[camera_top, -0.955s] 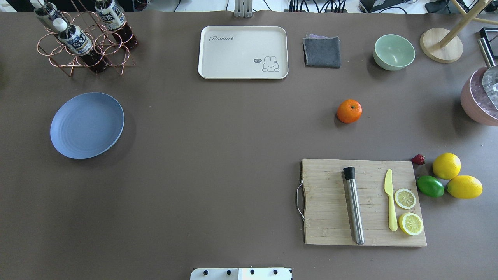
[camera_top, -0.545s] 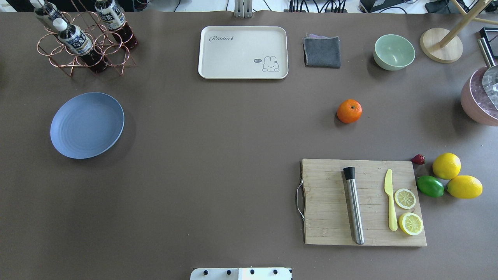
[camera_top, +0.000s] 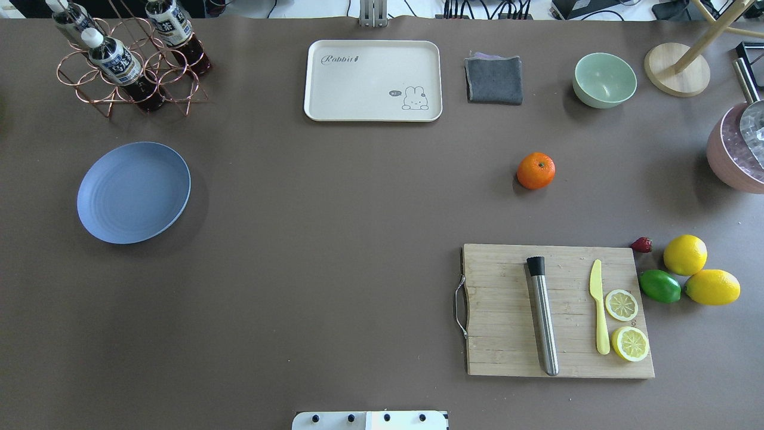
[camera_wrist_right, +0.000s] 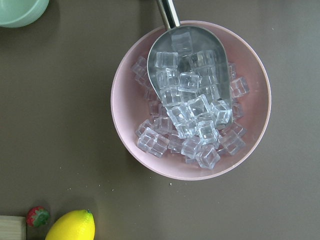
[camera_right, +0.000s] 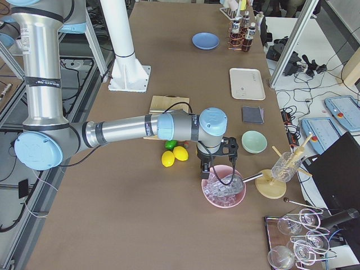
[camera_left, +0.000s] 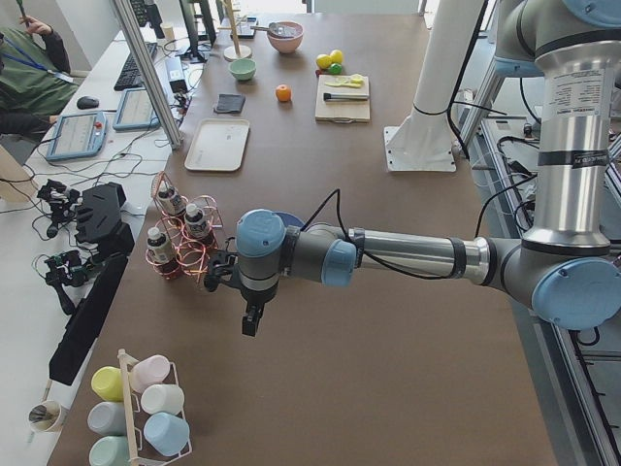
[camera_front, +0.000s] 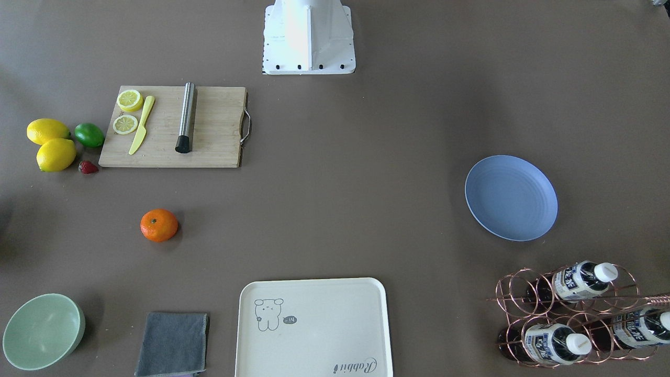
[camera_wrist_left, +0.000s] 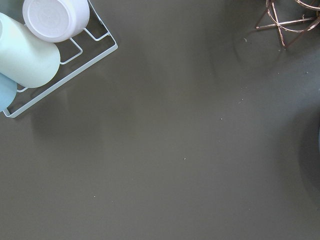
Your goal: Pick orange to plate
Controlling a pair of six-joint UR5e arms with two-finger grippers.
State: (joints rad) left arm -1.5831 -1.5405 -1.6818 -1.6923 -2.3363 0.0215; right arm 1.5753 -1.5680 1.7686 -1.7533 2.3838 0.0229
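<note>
A: Where is the orange?

B: The orange (camera_top: 536,171) sits alone on the table (camera_top: 334,239), between the cutting board (camera_top: 507,310) and the mint-green bowl (camera_top: 604,79) (touching neither). The plate (camera_top: 133,192) lies well apart, on the robot's left side.

A: And the grippers?

B: The left gripper (camera_left: 249,327) hangs near the bottle rack (camera_left: 179,243). The right gripper (camera_right: 206,173) hovers over the pink bowl of ice (camera_wrist_right: 127,127). Both show only from the side, so I cannot tell whether either is spread or pressed together.

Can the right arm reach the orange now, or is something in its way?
Probably yes. The right gripper hangs over the ice bowl, and the orange sits alone on the table, with nothing between them or over it.
</note>
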